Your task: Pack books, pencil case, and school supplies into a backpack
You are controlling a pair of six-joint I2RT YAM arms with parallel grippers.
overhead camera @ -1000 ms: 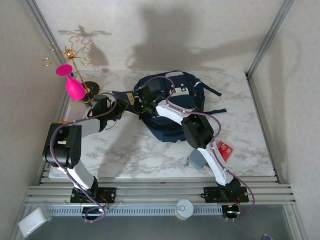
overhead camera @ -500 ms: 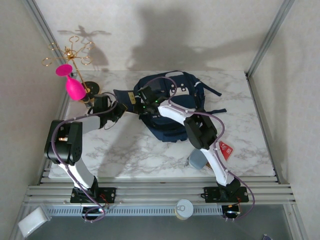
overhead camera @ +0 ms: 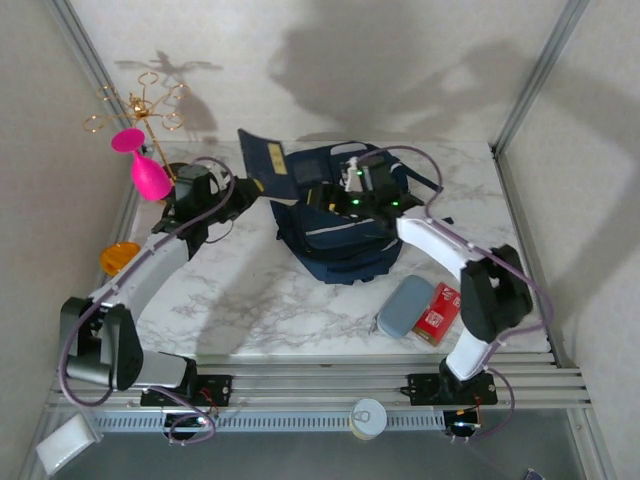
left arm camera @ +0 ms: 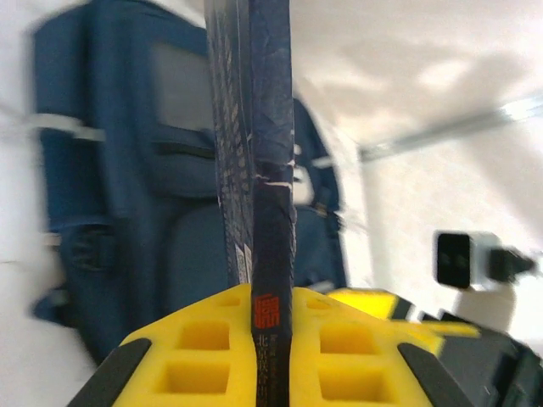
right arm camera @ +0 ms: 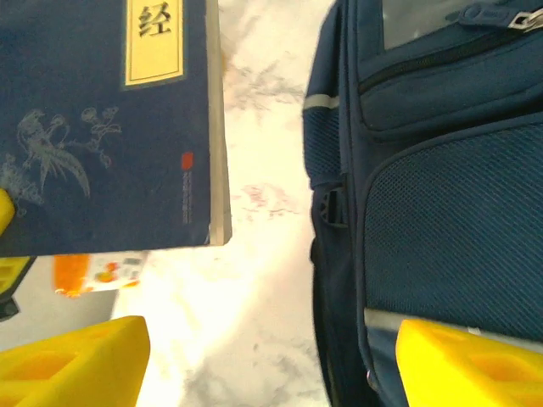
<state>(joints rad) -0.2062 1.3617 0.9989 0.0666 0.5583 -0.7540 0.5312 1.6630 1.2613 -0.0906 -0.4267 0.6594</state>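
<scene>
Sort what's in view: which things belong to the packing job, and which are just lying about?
Job: navy book, backpack, grey-blue pencil case, red supplies pack.
Lying about: pink goblet, gold wire stand, orange cup, tin can.

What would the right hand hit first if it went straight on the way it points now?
Probably the marble table, in the gap between the navy book and the backpack, though depth is unclear.
</scene>
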